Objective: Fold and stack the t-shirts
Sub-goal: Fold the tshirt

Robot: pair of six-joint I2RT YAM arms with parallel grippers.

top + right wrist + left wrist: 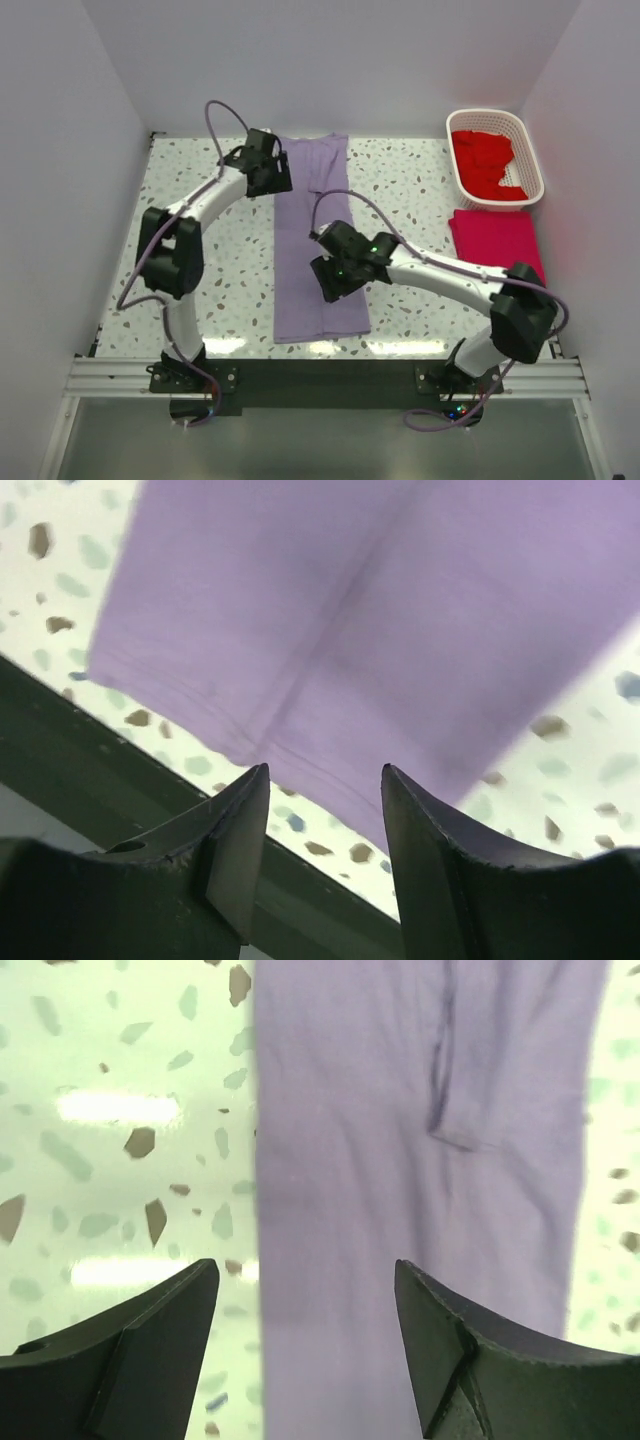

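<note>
A white basket (531, 150) at the far right of the desk (240, 285) holds red t-shirts (482, 160); a folded crimson-pink t-shirt (497, 240) lies beside it. I see the lavender t-shirt (300, 250) flat mid-desk, left claw (305, 1280) and right claw (325, 780) released above it.

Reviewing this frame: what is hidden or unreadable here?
- Top view: count of red shirts in the basket; bunched, too small.
- Top view: lavender shirt partly covered by the right gripper and left gripper.
- Wrist views: lavender shirt runs off the frame edges; right view blurred.
</note>
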